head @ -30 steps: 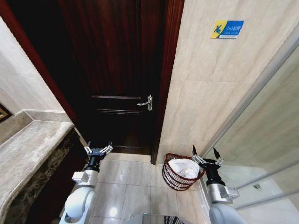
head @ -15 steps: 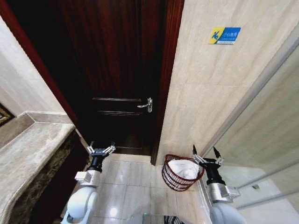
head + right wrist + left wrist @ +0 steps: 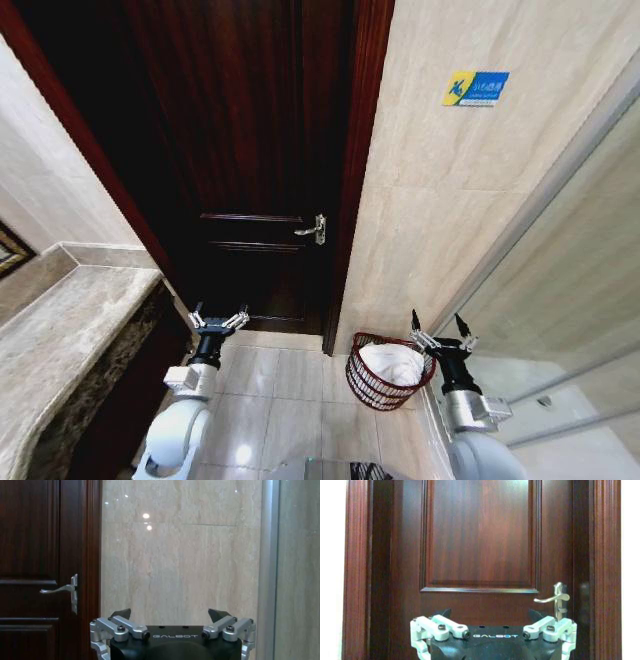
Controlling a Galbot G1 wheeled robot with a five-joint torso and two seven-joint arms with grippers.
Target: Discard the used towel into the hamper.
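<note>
Hamper [image 3: 388, 372]: small round open-top basket, dark reddish-brown ribbed sides, standing on the tiled floor [image 3: 280, 400] at the foot of the beige marble wall [image 3: 440, 220], just right of the door frame [image 3: 350, 200].

Towel [image 3: 392, 362]: white, bunched, lying inside the hamper, bulging up to about the rim.

Right gripper [image 3: 438, 334]: raised just beside the hamper's right rim, fingers spread wide, pinching nothing. In the right wrist view [image 3: 170, 618], dark fingertips apart with the marble wall ahead.

Left gripper [image 3: 218, 320]: held low before the door, well apart from the hamper, fingers spread, empty. In the left wrist view [image 3: 490, 617], fingertips apart and aimed at the door panel.

Door [image 3: 250, 160]: dark reddish wood, panelled, closed. Seen square-on in the left wrist view [image 3: 480, 536] and at the edge of the right wrist view [image 3: 35, 555].

Door handle [image 3: 312, 226]: metal lever on the door's right side; also in the left wrist view [image 3: 554, 599] and the right wrist view [image 3: 62, 589].

Tabletop [image 3: 60, 330]: mottled stone vanity surface at the robot's left, running along the wall.

Wall sign [image 3: 475, 88]: blue and yellow plate fixed high on the marble wall.

Glass partition [image 3: 580, 280]: metal-framed, at the robot's right.
</note>
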